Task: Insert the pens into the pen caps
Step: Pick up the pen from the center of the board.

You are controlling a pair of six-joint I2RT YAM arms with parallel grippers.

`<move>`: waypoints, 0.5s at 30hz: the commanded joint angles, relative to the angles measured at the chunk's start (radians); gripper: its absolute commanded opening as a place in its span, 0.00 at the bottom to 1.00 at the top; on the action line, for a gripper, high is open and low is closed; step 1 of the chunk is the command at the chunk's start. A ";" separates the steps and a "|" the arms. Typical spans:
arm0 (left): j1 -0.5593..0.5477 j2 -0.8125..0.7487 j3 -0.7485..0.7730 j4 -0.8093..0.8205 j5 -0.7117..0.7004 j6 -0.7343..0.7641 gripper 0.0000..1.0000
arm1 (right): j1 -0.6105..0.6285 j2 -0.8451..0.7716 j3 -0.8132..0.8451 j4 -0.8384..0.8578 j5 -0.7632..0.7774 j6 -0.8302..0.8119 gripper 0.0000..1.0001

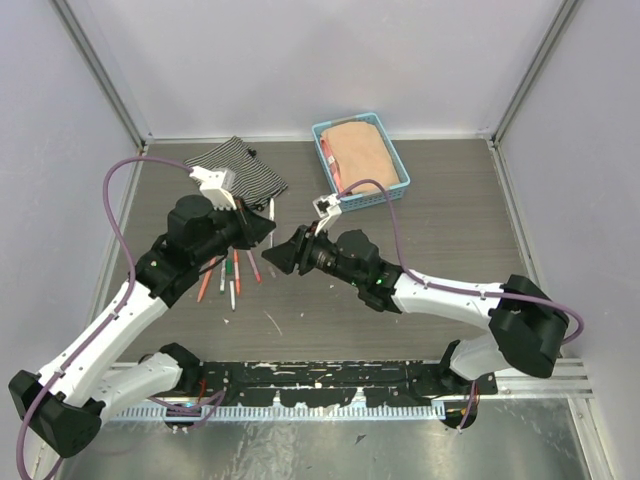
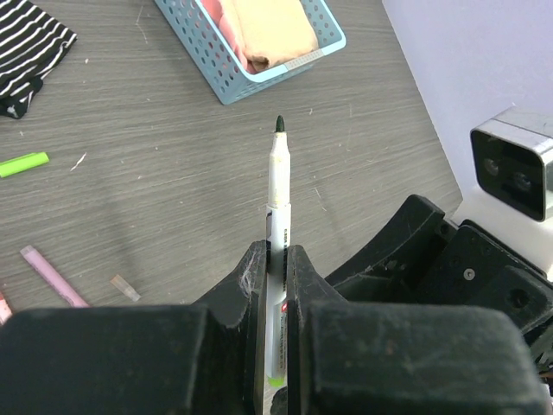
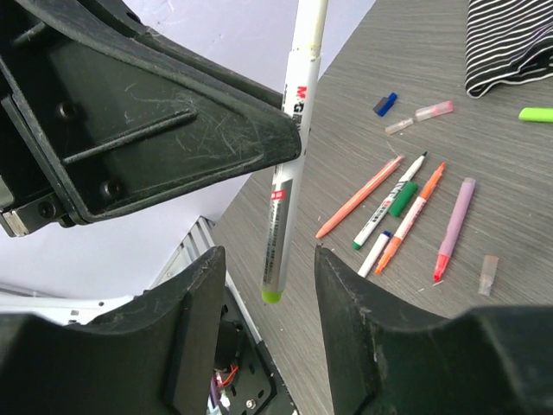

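My left gripper [image 2: 276, 252] is shut on a white pen [image 2: 277, 186] with a dark tip and a lime-green rear end, held above the table. That green end [image 3: 272, 296] hangs between the fingers of my right gripper [image 3: 270, 259], which stands open on either side without touching it. In the top view the two grippers [image 1: 262, 228] [image 1: 285, 255] meet nose to nose at mid-table. Several pens [image 3: 384, 207] [image 1: 226, 275], orange, white and pink, lie loose on the table. Small caps lie near them: blue [image 3: 385, 104], pinkish [image 3: 434, 109], green [image 3: 536, 114] [image 2: 23, 163], clear [image 3: 489, 275].
A light blue basket [image 1: 396, 155] [image 2: 285, 71] holding folded peach cloth stands at the back centre-right. A black-and-white striped cloth [image 1: 240, 168] [image 2: 26, 52] lies at the back left. Grey walls close in the table on three sides.
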 commanded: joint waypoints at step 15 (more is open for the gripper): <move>-0.002 -0.042 -0.010 0.007 -0.052 0.000 0.34 | 0.016 0.040 0.042 0.130 -0.059 0.044 0.16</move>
